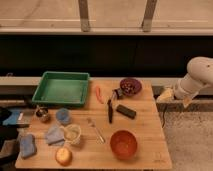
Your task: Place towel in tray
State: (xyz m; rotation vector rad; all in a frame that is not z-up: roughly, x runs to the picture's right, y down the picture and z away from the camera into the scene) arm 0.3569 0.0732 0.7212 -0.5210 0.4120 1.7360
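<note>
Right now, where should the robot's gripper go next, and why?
Probably swing the gripper across the table toward the blue towel. The gripper hangs beyond the table's right edge as pictured; the towel lies near the opposite front corner, outside the green tray.

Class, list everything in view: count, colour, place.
table: 1, wood, centre
tray: 1, green, back left
towel: 1, light blue, front left
sponge: 1, blue, front left
blue cup: 1, blue, before tray
white cup: 1, white, beside towel
pot: 1, dark, by blue cup
fruit: 1, yellow-orange, front left
orange bowl: 1, orange, front right
dark bowl: 1, purple, back right
red tool: 1, red-orange, beside tray
fork: 1, silver, centre
black utensil: 1, black, centre
block: 1, black, beside black utensil
arm: 1, white, far right
gripper: 1, pale, off table's right edge
</note>
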